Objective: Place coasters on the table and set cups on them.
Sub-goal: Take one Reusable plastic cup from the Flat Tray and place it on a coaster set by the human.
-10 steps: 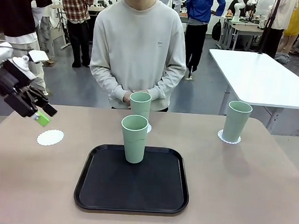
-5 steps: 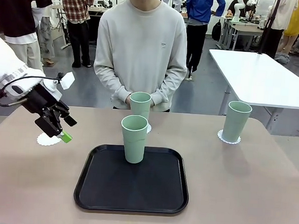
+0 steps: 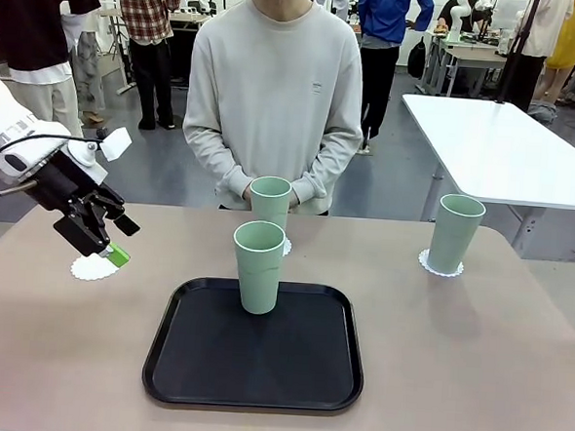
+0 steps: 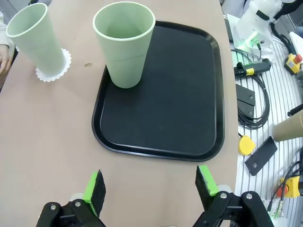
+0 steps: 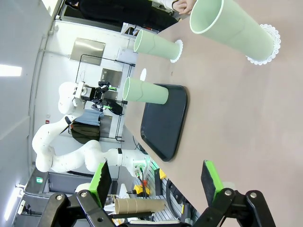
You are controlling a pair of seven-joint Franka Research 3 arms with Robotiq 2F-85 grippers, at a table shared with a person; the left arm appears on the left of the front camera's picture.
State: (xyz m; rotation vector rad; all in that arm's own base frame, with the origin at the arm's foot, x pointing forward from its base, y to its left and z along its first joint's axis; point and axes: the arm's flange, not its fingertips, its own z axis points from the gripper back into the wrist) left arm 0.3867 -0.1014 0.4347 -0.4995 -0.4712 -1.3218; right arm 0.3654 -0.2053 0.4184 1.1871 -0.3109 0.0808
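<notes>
The left gripper [image 3: 102, 240] is hovering with jaws spread wide, holding nothing, well above the tan table, with a bare lacy white coaster [image 3: 91, 268] lying on it. One mint-green cup [image 3: 257, 266] is standing upright on the black tray [image 3: 254, 355]; two others [image 3: 455, 233] are sitting on doilies.

- Left arm [image 3: 18, 155] reaching in from the left edge, wrist bent downward.
- Left gripper [image 3: 105, 239] held well above the table with jaws wide apart, green pads [image 4: 94, 189] showing, nothing between them.
- Right gripper [image 5: 156, 177] likewise spread wide, holding nothing.
- Person's hands [image 3: 245, 187] clasped together in front of the body.
</notes>
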